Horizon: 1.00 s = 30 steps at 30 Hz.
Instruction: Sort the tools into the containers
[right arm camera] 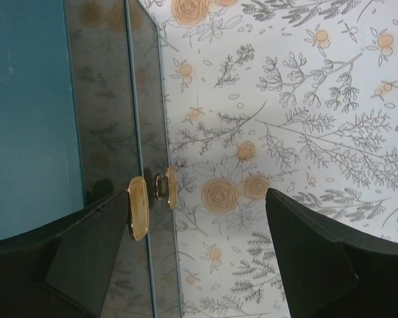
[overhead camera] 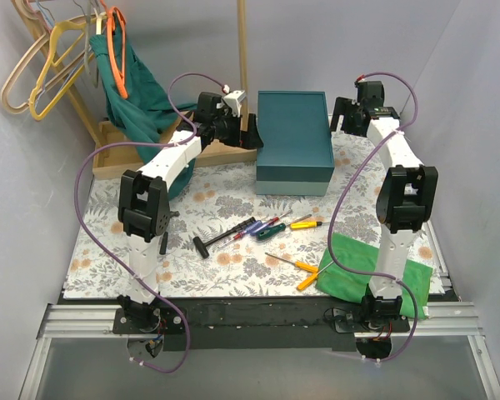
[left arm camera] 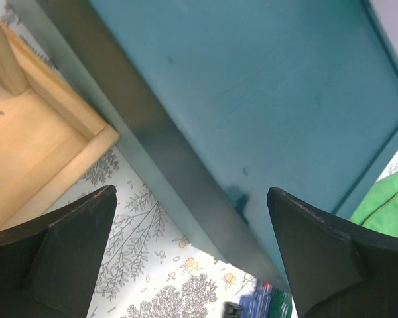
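Note:
A closed teal box (overhead camera: pixel 293 137) stands at the back middle of the table. A wooden tray (overhead camera: pixel 117 158) lies to its left. Several screwdrivers (overhead camera: pixel 258 227) and a black-handled tool (overhead camera: pixel 210 242) lie loose mid-table, and an orange-handled screwdriver (overhead camera: pixel 304 271) lies nearer the front. My left gripper (overhead camera: pixel 252 137) is open and empty at the box's left edge. In the left wrist view (left arm camera: pixel 192 218) it hangs over the lid (left arm camera: pixel 265 99). My right gripper (overhead camera: pixel 340 117) is open and empty at the box's right side. In the right wrist view (right arm camera: pixel 196 218) it straddles the gold latch (right arm camera: pixel 138 207).
A green cloth (overhead camera: pixel 375 271) lies at the front right, by the right arm's base. Clothes hangers (overhead camera: pixel 50 62) and a green garment (overhead camera: pixel 133 92) hang at the back left over the tray. A wooden pole (overhead camera: pixel 242 58) rises to the left of the box.

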Each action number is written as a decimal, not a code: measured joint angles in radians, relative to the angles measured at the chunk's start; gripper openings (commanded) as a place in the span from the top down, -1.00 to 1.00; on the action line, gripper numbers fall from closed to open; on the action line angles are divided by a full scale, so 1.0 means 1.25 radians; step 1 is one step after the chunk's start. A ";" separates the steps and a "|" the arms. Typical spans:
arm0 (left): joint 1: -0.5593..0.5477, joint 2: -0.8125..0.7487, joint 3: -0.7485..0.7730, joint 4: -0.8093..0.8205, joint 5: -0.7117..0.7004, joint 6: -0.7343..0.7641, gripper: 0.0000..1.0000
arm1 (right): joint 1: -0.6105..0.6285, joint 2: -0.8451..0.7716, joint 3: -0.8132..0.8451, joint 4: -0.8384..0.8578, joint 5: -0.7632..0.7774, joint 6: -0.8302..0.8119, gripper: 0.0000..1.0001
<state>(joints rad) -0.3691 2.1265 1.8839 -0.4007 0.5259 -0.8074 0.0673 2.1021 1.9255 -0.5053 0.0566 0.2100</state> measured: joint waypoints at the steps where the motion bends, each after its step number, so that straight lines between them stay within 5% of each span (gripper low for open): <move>1: -0.001 0.000 0.007 0.000 -0.001 0.001 -0.97 | -0.001 0.009 0.008 0.003 -0.007 0.002 -0.83; 15: -0.005 0.005 0.029 -0.015 -0.030 0.019 -0.96 | -0.013 0.036 0.027 0.023 -0.029 0.001 -0.82; 23: -0.005 0.006 0.024 -0.027 -0.033 0.020 -0.96 | -0.078 0.036 -0.056 0.091 -0.284 0.061 -0.74; 30: -0.005 0.006 0.018 -0.033 -0.043 0.024 -0.96 | -0.080 0.035 -0.060 0.096 -0.272 0.059 -0.72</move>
<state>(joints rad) -0.3752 2.1345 1.9064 -0.4419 0.4725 -0.7769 -0.0326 2.1460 1.8511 -0.3847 -0.2832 0.2836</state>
